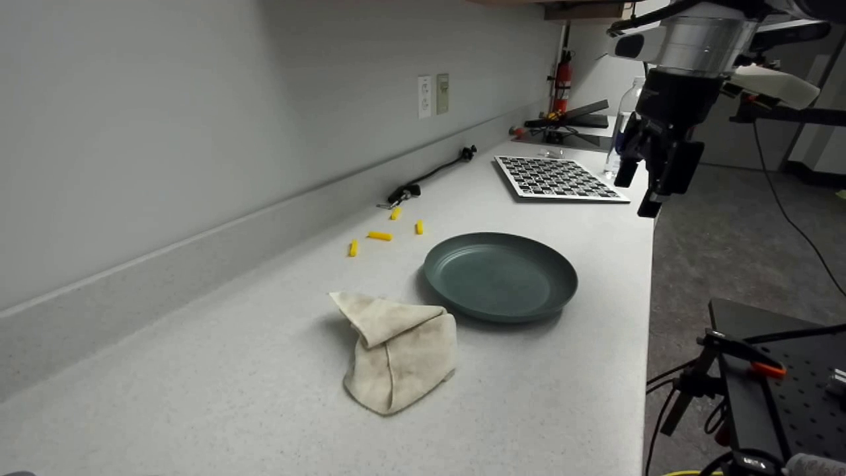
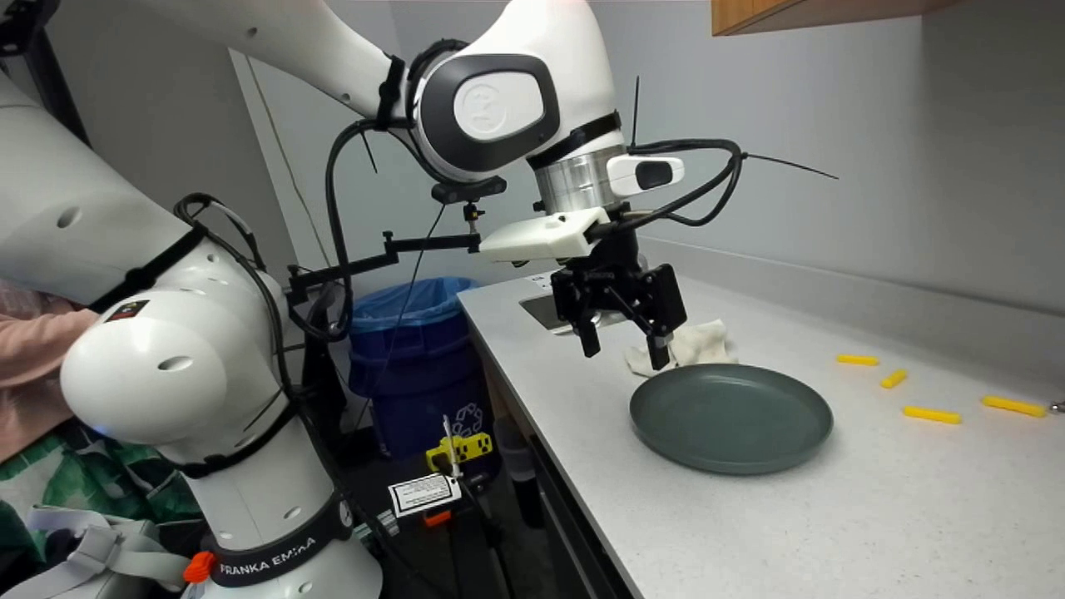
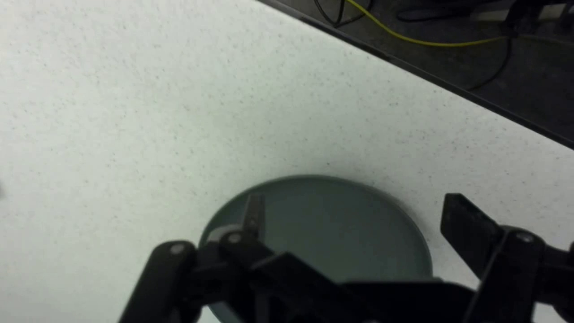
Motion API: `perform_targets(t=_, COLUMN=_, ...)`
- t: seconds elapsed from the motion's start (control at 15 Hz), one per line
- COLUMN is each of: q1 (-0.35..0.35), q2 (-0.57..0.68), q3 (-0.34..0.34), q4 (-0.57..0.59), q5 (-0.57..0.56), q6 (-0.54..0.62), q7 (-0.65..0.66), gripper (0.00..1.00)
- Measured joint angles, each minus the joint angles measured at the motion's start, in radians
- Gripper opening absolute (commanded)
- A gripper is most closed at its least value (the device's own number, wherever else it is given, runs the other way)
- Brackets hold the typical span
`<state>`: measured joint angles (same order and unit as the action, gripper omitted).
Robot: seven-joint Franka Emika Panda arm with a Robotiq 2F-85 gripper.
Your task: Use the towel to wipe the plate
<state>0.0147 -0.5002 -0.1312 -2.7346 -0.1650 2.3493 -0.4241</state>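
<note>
A grey wall [image 1: 165,132] stands behind the pale bench [image 1: 562,410]. Think of the plate [image 1: 500,276] as a clock, with twelve at the top in an exterior view.

Going left to right, small yellow sticks [image 1: 379,235] lie at about ten o'clock. The towel [image 1: 413,367] sits in a bunch at eight o'clock, just beside the plate; I can't tell if they touch. The green plate lies flat in the middle. A checked board [image 1: 562,178] is at one o'clock. The pincer [image 1: 638,190] hangs in the air at two o'clock. In the wrist view its two fingers [image 3: 468,233] are wide apart, with nothing held.

My guess is that the step now is to grab the towel. To do it well, the pincer should cross to eight o'clock up high, so it does not knock the plate. It should put one finger on each side of the raised fold [image 1: 393,324], come straight down and pinch a thick bunch. A thin corner might slip out. Leave some towel hanging below, so soft towel rubs the plate. The plate may slide, so light, slow rings look best.
</note>
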Motion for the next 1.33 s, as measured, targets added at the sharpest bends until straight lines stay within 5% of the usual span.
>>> perform_targets(t=0.6, q1=0.24, q2=0.132, q3=0.09, q4=0.147, q5=0.21, q6=0.107, q7=-0.005, gripper=1.0)
perform_targets(t=1.33, q1=0.198, q2=0.196, q3=0.122, q4=0.164, q5=0.13, q6=0.138, q7=0.025, gripper=1.0)
